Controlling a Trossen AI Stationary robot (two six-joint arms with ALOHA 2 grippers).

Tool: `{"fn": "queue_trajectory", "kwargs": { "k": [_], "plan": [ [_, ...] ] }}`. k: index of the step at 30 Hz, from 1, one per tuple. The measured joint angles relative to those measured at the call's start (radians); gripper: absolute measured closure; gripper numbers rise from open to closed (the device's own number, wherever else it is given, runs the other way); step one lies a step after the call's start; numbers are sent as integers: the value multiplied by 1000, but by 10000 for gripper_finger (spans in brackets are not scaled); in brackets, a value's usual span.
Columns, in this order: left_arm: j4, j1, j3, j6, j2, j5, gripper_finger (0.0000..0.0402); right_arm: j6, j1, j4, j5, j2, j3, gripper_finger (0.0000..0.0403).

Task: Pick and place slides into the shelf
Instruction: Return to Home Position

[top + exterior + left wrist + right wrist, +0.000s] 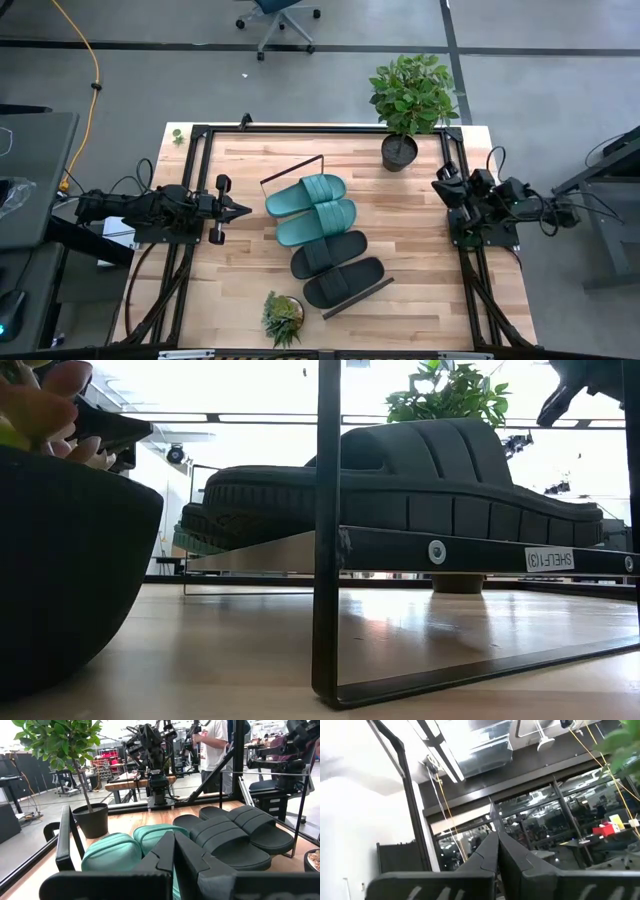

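- Teal-green slides (312, 207) lie side by side on the shelf (360, 296), straight ahead of the left gripper (243, 210) and the nearest of the four to its tips.
- Black slides (335, 268) rest on the same slanted board. They are close against the teal pair and off to one side of the line along which the left jaws point.
- All four slides form one row between the two grippers, straps up, with the teal toes toward the right gripper (447, 180) and the black toes toward the left one.
- The left gripper hangs low over the table (420, 270). Its jaws are pressed together to a point and hold nothing. From its wrist, the teal pair fills the space just past the tips.
- The right gripper sits folded at the opposite edge of the table, well apart from the slides. Its jaws are together and empty, and its wrist camera looks up at ceiling lights and glass walls.
- From table height, a black slide sits on the board above the black wire frame (328, 540). A small label on the board's edge reads "SHELF (3)".
- A leafy potted plant (410, 95) stands near the right jaws, just beside that arm.
- A small succulent (283, 315) in a dark pot stands near the black end of the shelf, well off from both sets of jaws.
- A person in a white shirt (217, 750) stands in the room beyond the right arm.
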Motion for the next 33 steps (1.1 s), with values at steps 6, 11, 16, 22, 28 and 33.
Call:
{"fn": "queue_trajectory", "kwargs": {
  "k": [6, 11, 16, 22, 28, 33],
  "plan": [
    [0, 0, 0, 0, 0, 0, 401, 11, 0, 100, 21, 0, -67, 403],
    [0, 0, 0, 0, 0, 0, 401, 5, 0, 62, 31, 0, -82, 403],
    [0, 0, 0, 0, 0, 0, 401, -32, 0, -33, 34, 0, -82, 403],
    [0, 0, 0, 0, 0, 0, 401, -30, 0, -227, 0, 0, -82, 403],
    [0, 0, 0, 0, 0, 0, 401, -110, 0, -282, 3, 0, -82, 403],
    [0, 0, 0, 0, 0, 0, 401, -156, -5, -355, -11, 0, -82, 403]
  ]
}}
